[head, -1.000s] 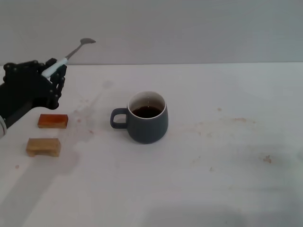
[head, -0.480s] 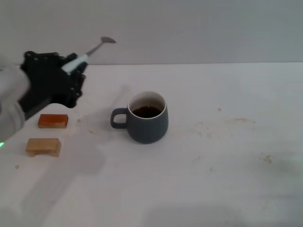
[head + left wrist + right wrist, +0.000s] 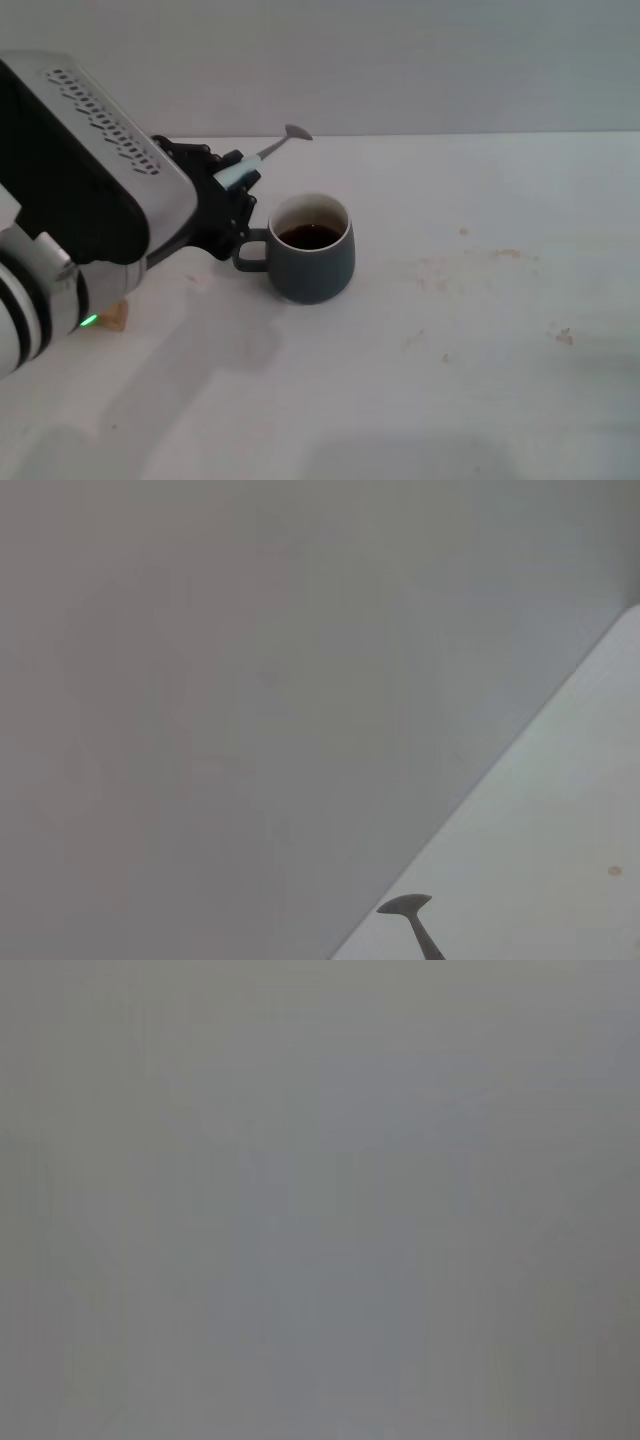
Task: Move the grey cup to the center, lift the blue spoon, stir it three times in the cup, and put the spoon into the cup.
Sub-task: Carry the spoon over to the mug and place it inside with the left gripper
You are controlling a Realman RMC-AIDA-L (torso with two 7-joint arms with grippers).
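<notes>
Over the last second I have swung my left gripper (image 3: 228, 190) in from the far left of the table (image 3: 480, 340) toward the middle, and it now sits just beside the handle side of the grey cup (image 3: 312, 250), clamped on the pale handle of the blue spoon (image 3: 262, 156). The spoon has travelled with it: its metal neck and bowl point up and away toward the back wall, the bowl now hanging a little behind and to the left of the cup's rim rather than far off to the side. In the left wrist view only the spoon's bowl (image 3: 404, 906) and a bit of neck show against the wall and table edge. The cup stands upright about mid-table with dark liquid inside, so I judge the centring step done and the lift done too. What remains is to tip the spoon bowl-down over the opening and stir; as the bowl points upward, that calls for a clear wrist turn, and the gripper's closeness to the cup handle risks a knock. The right arm is out of sight, and its wrist view shows only blank grey.
</notes>
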